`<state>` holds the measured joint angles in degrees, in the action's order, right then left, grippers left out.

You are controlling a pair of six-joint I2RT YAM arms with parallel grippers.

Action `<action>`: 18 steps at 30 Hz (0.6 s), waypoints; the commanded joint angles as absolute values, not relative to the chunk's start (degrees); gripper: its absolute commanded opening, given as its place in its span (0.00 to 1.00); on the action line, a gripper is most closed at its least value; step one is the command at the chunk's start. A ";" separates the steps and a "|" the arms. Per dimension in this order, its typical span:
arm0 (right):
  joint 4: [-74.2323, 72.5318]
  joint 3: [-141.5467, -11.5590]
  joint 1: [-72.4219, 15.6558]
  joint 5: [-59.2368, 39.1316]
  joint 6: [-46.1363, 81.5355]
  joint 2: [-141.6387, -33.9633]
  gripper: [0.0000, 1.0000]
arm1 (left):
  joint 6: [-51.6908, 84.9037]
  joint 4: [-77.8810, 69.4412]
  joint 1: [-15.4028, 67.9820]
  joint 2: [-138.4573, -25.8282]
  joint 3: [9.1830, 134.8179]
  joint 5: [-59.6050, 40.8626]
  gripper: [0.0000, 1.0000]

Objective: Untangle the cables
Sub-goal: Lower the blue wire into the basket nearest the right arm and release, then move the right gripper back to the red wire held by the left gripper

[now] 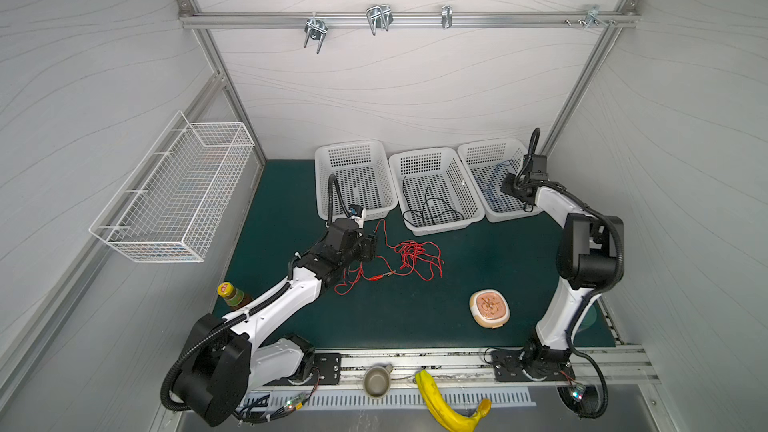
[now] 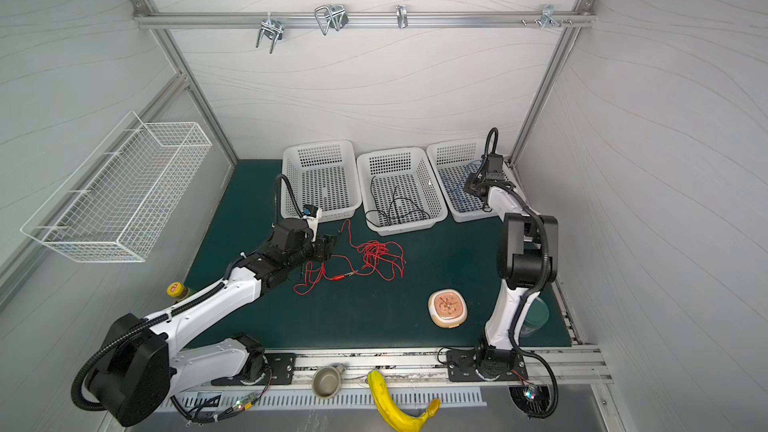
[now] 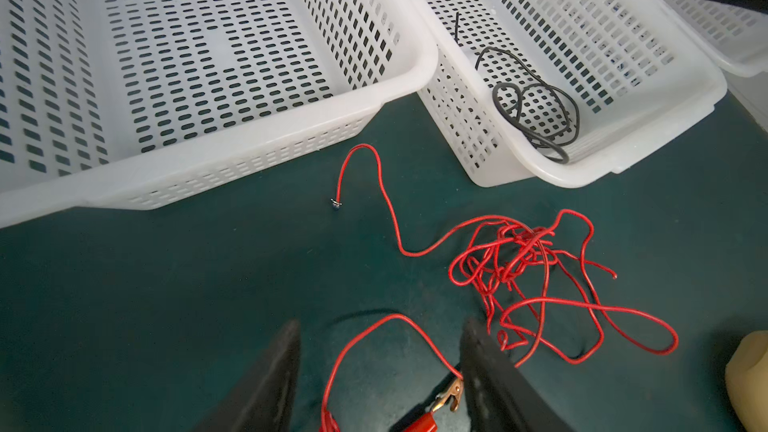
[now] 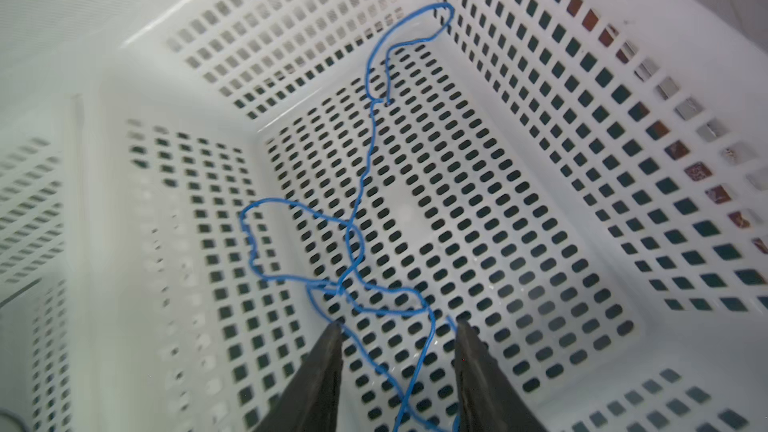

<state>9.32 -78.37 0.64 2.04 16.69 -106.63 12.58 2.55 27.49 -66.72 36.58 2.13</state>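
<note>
Left arm (image 1: 286, 301) stretched low and forward toward centre. Left gripper (image 3: 382, 326) tilted downward, jaws wide apart. Right arm (image 1: 557, 313) rises upright, elbow high, forearm reaching far-right. Right gripper (image 4: 397, 324) points down, jaws parted.

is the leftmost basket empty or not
Empty: the leftmost basket shows only bare perforated floor in the left wrist view; the red cables lie outside it.
</note>
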 commanded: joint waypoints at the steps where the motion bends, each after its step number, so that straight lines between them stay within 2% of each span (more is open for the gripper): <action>1: 6.61 -74.19 -1.64 -2.44 16.80 -99.03 0.47 | 12.49 4.48 27.33 -66.91 40.15 1.97 0.60; 10: 3.08 -58.72 -12.43 -5.16 14.77 -81.07 0.49 | 14.71 8.13 27.26 -67.53 39.34 2.82 0.56; 18: 8.65 -53.58 -21.88 -5.82 13.23 -71.37 0.50 | 17.06 9.99 27.51 -71.09 39.66 3.01 0.54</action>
